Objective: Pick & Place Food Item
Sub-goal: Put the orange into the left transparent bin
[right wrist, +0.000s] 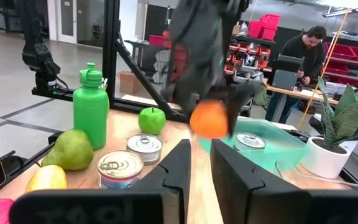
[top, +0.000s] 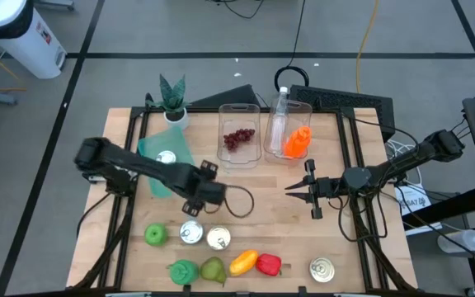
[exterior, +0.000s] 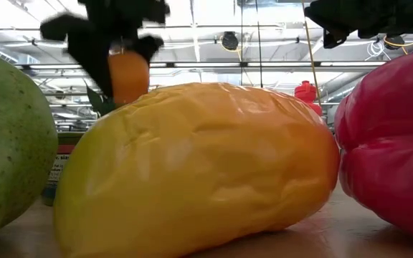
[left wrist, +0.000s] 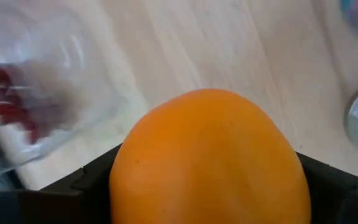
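Stood on a grey floor (top: 180, 33) crossed by dark lines, the pale wooden table (top: 254, 223) framed by black metal rails (top: 138, 124). Lit from above by long ceiling lamps (exterior: 214, 66) among white beams. Seen beyond the table in the right wrist view: stacked red plastic bins (right wrist: 263, 26), a light wooden desk (right wrist: 291, 93), and a dark-clothed person (right wrist: 303, 53) standing at an open laptop (right wrist: 284, 78). Lay on the floor past the table's far edge: black and yellow cables (top: 361, 33).

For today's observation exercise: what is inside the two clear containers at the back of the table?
The left container holds red grapes. The right container holds a clear bottle and something orange; whether anything lies beneath them cannot be seen.
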Controlling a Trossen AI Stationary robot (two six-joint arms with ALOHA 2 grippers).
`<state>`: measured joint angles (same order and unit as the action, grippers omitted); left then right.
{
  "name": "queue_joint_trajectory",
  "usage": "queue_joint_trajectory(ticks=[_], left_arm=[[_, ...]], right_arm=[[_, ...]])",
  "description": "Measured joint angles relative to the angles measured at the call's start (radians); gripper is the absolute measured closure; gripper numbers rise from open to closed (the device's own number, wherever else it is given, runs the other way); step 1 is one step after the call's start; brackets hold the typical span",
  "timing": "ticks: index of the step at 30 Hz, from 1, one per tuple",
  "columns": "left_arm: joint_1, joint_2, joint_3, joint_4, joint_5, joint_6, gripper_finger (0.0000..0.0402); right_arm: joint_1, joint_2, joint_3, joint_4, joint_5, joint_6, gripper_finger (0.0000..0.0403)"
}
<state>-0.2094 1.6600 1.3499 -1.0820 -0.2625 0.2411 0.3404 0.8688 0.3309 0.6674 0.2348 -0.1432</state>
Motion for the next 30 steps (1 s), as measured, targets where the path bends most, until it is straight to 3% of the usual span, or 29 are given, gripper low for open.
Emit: queue_joint_trajectory(ticks=[3,8,14,19,25,30], left_arm=[[0.024,-0.143,-0.019,0.061,0.012,0.006,0.0066],[0.084,-0.412,-0.142,0.25,0.143,0.031,0.0052],[0.147,-0.754,-0.45,0.534,0.193,-0.028,0.007],[0.178,-0.993,-0.71,0.763,0.234,-0.174,0.0055],[0.183,-1.144,-0.903,0.884,0.2,-0.375,0.0055],[0.195,-1.12,-0.922,0.904,0.041,-0.53,0.0074]], right_arm=[[0.0,0.0,0.0,-0.005,0.0,0.0,0.0353],[0.0,0.0,0.0,-0.007,0.0,0.0,0.0353],[0.0,0.0,0.0,-0.014,0.0,0.0,0.0353],[0.0,0.0,0.0,-0.014,0.0,0.001,0.0353],[0.0,0.0,0.0,-0.013,0.0,0.001,0.0353],[0.0,0.0,0.0,-0.005,0.0,-0.001,0.0353]])
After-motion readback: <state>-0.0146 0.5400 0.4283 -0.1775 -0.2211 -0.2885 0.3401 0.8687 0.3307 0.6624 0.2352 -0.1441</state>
